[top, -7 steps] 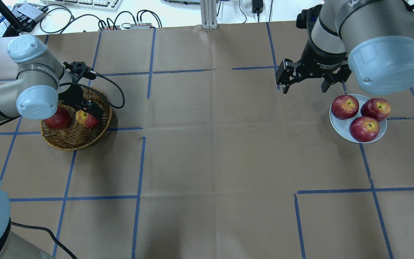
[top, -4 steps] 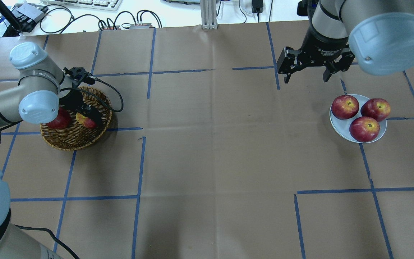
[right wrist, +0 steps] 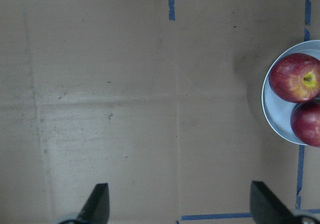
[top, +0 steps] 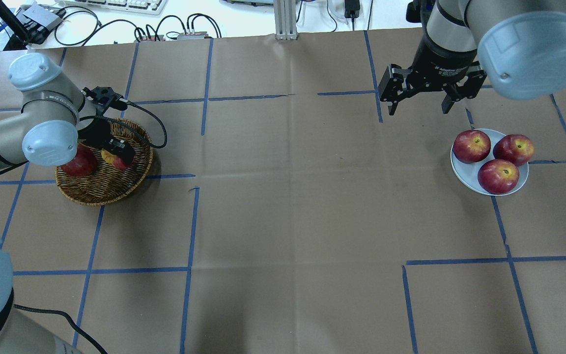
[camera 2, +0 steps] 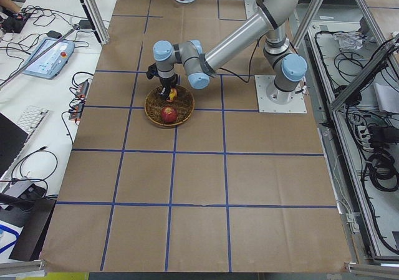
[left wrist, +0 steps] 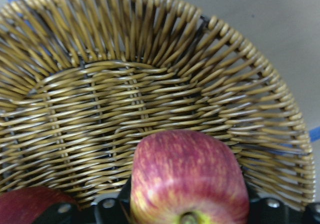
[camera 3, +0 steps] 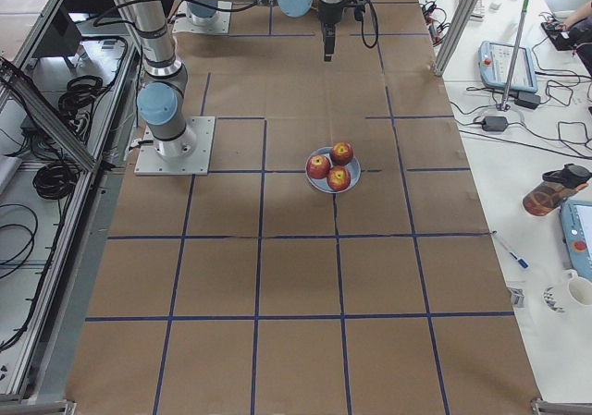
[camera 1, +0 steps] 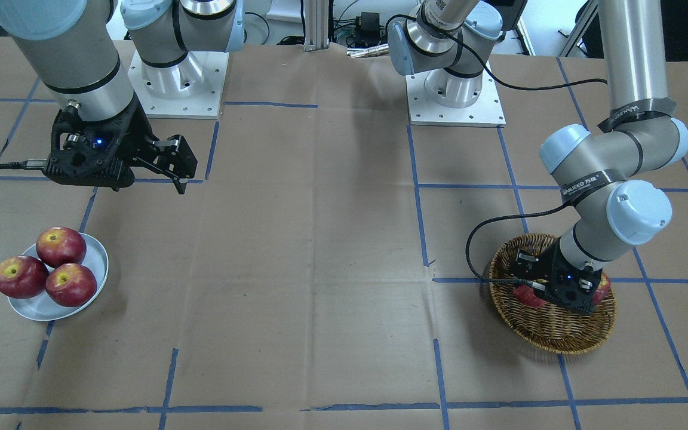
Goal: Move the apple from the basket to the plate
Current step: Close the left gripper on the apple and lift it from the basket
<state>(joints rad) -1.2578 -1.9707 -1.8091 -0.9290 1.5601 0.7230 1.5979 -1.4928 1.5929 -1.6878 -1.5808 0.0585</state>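
Observation:
The pale, yellow-streaked apple (left wrist: 190, 184) lies in the wicker basket (top: 101, 191) at the table's left. My left gripper (top: 118, 153) is down in the basket. Its jaws press on both sides of the apple, and only the apple's edges (top: 127, 162) show under it from overhead. The grey-blue plate (top: 465, 174) is at the right and holds three dark red apples (top: 498, 176). My right gripper (top: 419, 105) is open and empty. It hangs above bare table beyond the plate's far left side.
A darker red apple (top: 79, 164) lies in the basket beside my left wrist. The left camera's black cable (top: 157, 123) loops over the basket's far rim. The brown paper has blue tape lines (top: 192, 221). Keyboards and cables lie beyond the far edge.
My left gripper has come down over the pale apple and now covers most of it. My right gripper has barely moved.

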